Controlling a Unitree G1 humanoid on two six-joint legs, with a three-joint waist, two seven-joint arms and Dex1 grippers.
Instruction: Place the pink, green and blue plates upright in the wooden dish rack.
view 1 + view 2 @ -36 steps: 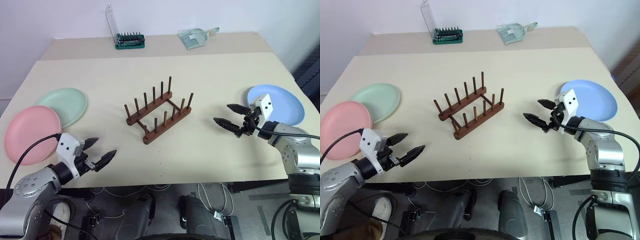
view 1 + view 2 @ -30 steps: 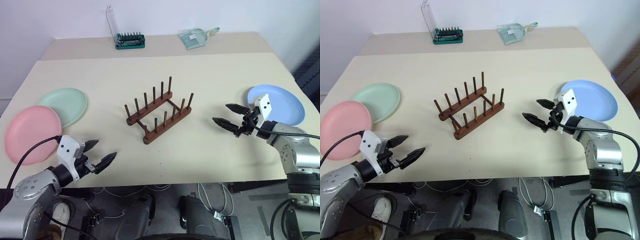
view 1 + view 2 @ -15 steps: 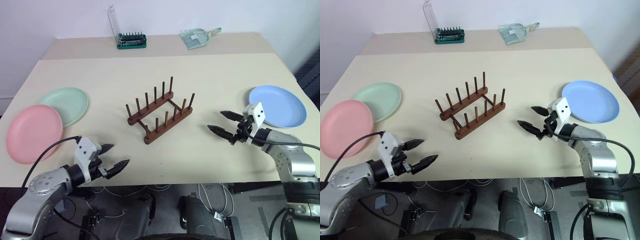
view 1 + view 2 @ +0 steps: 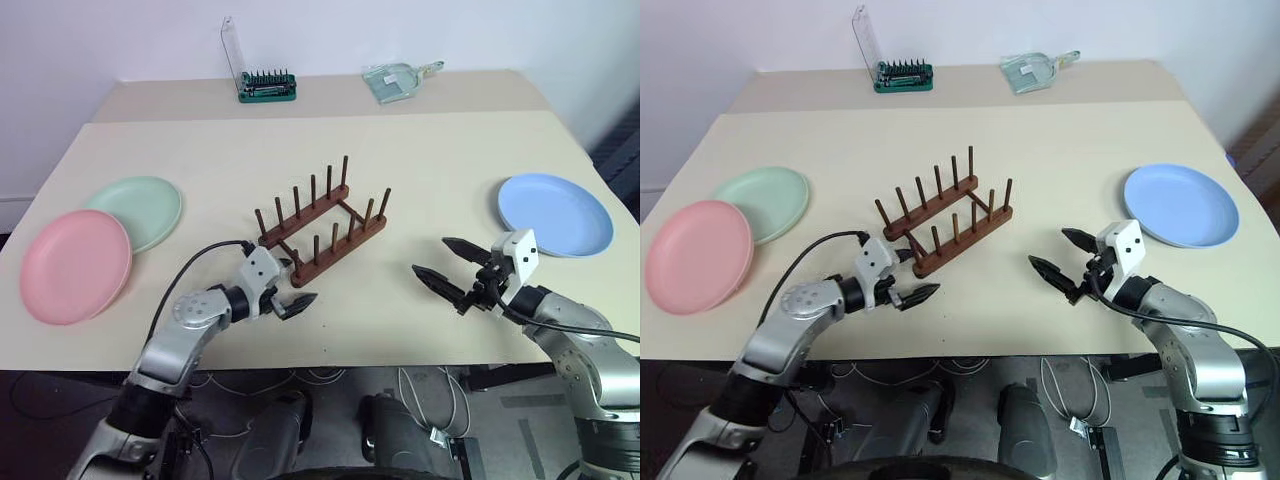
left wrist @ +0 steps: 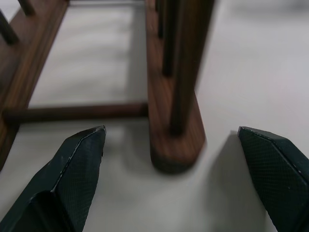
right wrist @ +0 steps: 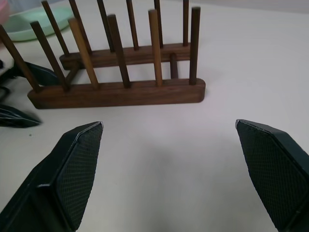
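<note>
The wooden dish rack (image 4: 320, 232) stands empty mid-table, set at a slant. At the left edge the pink plate (image 4: 75, 265) lies flat, its rim overlapping the green plate (image 4: 140, 210) behind it. Flat at the right lies the blue plate (image 4: 555, 213). My left gripper (image 4: 298, 282) is open at the rack's near-left end; in the left wrist view its fingers (image 5: 77, 164) straddle the tip of one rail (image 5: 176, 140), apart from it. My right gripper (image 4: 430, 255) is open and empty, right of the rack and in front of the blue plate, pointing at the rack (image 6: 125, 92).
A green-based tool holder (image 4: 265, 85) with a clear lid and a clear scoop-like item (image 4: 395, 78) sit on the raised back strip of the table. A black cable (image 4: 195, 265) loops over my left arm. Bare tabletop (image 4: 430, 170) lies between rack and blue plate.
My left gripper has swung right and forward, from the front-left edge near the pink plate to the rack's near end. The right gripper has drawn back from the blue plate. Both stay open.
</note>
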